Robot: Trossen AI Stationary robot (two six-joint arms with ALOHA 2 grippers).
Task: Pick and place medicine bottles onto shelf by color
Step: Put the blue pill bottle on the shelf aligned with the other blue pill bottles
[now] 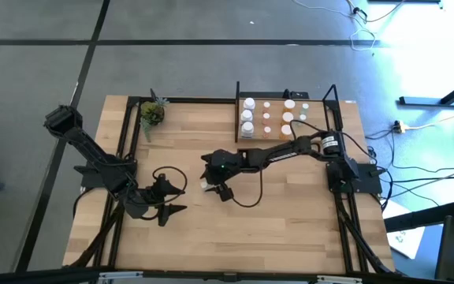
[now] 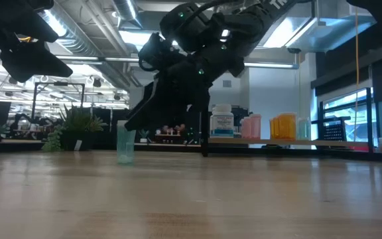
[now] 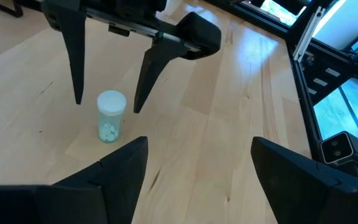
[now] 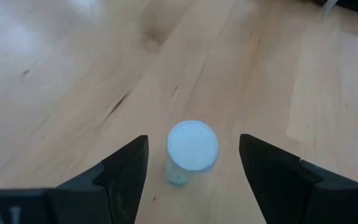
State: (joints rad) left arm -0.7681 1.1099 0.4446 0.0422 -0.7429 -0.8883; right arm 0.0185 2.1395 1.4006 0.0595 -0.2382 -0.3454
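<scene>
A pale green medicine bottle (image 4: 192, 149) with a white cap stands upright on the wooden tabletop near its middle. My right gripper (image 1: 213, 188) is open and slants down over it. Its fingers (image 3: 78, 93) stand on either side of the bottle's cap (image 3: 111, 99) with a gap on each side. My left gripper (image 1: 172, 211) is open near the table's left front, with nothing between its fingers, and looks toward the bottle. The shelf (image 1: 277, 125) at the far right holds several bottles: white ones (image 1: 248, 116) at its left, and orange and pinkish ones (image 2: 284, 125).
A small green potted plant (image 1: 151, 113) stands at the far left of the table. Black cables (image 1: 247, 197) loop above the wood near both grippers. Black frame rails (image 1: 121, 142) run along the table's sides. Bare wood lies along the near edge.
</scene>
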